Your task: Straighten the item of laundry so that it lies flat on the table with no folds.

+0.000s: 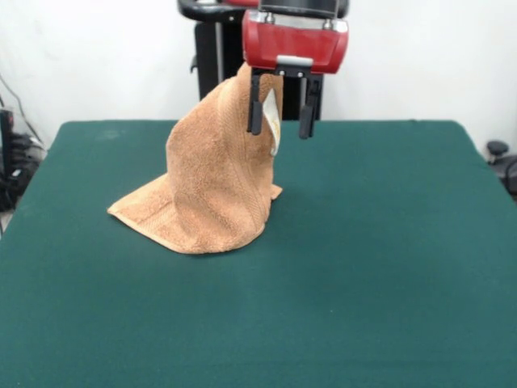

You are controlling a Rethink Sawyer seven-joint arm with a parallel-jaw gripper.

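I count one towel (pixel 212 182) on one green table (pixel 363 267), and one white label (pixel 273 121) on the towel's edge. I see one red gripper (pixel 281 115) with two black fingers (pixel 256 109). Off the right edge I make out perhaps one dark caster, though it's hard to tell.

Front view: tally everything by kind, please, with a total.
Towel, orange-tan, lifted at one edge: 1
Table, dark green: 1
Gripper, red body with black fingers: 1
Total: 3
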